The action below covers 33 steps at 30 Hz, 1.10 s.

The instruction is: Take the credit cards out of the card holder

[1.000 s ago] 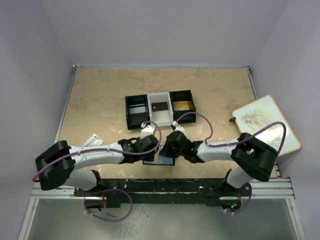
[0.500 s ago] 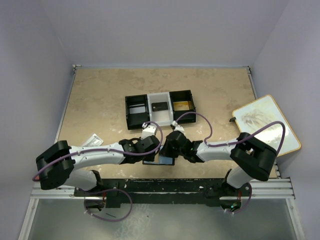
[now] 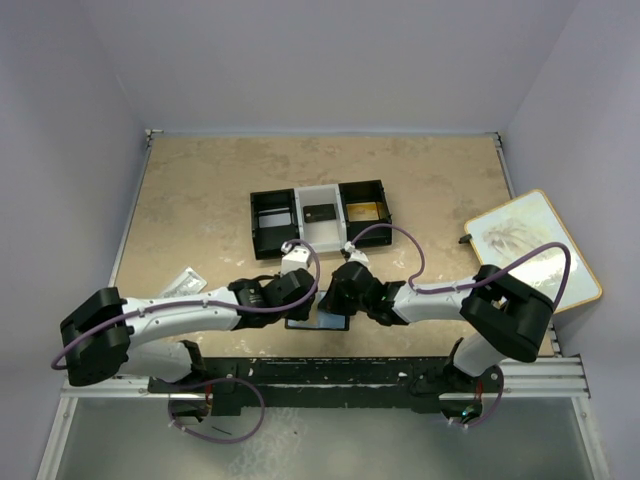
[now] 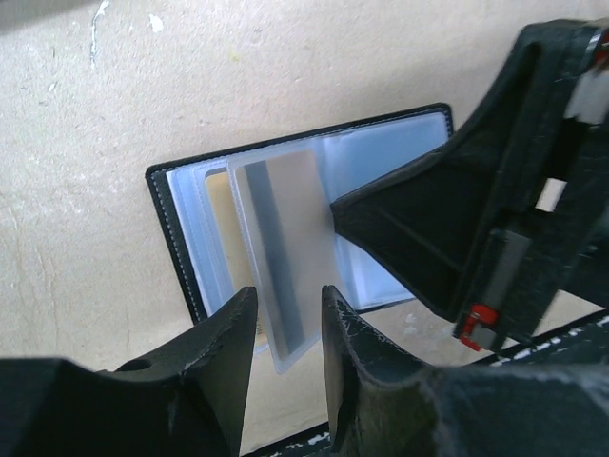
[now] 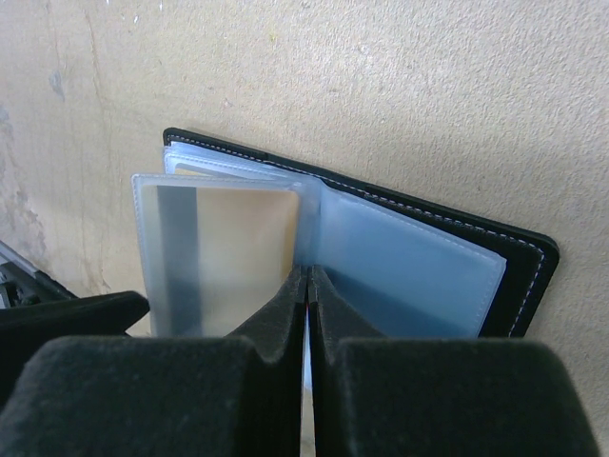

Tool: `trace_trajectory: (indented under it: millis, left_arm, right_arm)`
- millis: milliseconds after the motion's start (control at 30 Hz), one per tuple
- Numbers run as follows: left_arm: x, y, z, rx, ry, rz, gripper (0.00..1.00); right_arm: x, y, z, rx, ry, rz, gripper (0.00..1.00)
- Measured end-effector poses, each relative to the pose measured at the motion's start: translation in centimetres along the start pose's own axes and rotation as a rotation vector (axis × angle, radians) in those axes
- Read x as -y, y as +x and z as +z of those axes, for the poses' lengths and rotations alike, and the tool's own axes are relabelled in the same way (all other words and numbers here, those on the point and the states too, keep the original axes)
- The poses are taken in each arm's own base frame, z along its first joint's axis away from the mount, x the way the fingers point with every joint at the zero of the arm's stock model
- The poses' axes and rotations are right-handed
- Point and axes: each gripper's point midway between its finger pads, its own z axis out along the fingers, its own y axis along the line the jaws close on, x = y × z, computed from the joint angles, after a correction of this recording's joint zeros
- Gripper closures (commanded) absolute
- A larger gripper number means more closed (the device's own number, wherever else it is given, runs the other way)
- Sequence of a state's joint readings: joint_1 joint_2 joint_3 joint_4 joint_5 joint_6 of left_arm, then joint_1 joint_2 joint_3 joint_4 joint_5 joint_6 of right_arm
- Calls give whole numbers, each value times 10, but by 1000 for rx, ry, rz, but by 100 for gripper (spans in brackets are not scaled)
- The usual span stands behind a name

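Card-pull step — right gripper (image 5: 306,278) shut, tip pressing the holder (image 5: 409,271); left gripper (image 4: 287,309) half-open around a card (image 4: 285,228), so I'd clamp, then pull.

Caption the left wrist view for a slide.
Left gripper open around a sleeved card; right gripper pins the open card holder.

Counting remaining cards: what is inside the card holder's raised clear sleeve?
One gold-tan card with a dark stripe, seen through the plastic. A second tan card peeks out behind it; anything deeper is covered.
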State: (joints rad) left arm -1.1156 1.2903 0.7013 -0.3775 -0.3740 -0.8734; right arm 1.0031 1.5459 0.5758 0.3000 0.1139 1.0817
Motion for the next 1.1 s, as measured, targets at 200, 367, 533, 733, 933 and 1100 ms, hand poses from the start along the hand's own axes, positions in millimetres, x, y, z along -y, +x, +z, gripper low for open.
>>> trace_trajectory:
  millis: [200,367,533,733,933,1100]
  left_arm:
    - [7,-6,-4,21,34,-15,70]
    - [18,-8,-5,26,77,-30,70]
    - [36,-10,-2,34,162,-65,70]
    - [39,-5,8,33,176,-86,70]
    - [41,-4,10,40,190,-107,70]
    - [43,-2,14,35,196,-112,70]
  right_arm:
    - [0,0,0,0,0,0,97]
    - [0,0,0,0,0,0,97]
    - [0,0,0,0,-1,0,96]
    - [0,0,-1,2,-2,5,95]
    - [8,2,-12,11,-4,17,92]
    - [17,-4,-30,53,17,37,87]
